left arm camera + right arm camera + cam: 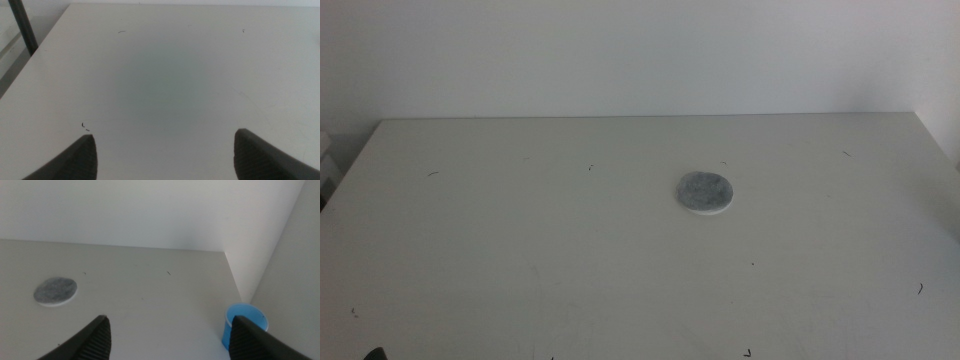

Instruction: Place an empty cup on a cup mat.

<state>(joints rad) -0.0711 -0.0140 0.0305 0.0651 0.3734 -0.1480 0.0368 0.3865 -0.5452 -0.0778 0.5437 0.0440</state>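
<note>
The cup mat (pixel 705 193), a mottled grey disc with a white edge, lies flat on the white table (pixel 520 250), a little right of centre. It also shows in the right wrist view as the cup mat (pixel 55 291). The blue cup (pixel 245 322) stands upright near the table's right edge, close to a wall; it is outside the middle view, and one jaw partly covers it. My right gripper (pixel 171 319) is open and holds nothing, with the cup beside one jaw. My left gripper (pixel 164 137) is open over bare table, holding nothing.
A white wall runs behind the table's far edge (pixel 650 117). A side wall (pixel 290 270) stands close by the cup. A dark pole (pixel 22 25) rises beyond the table's left edge. Small dark specks dot the tabletop.
</note>
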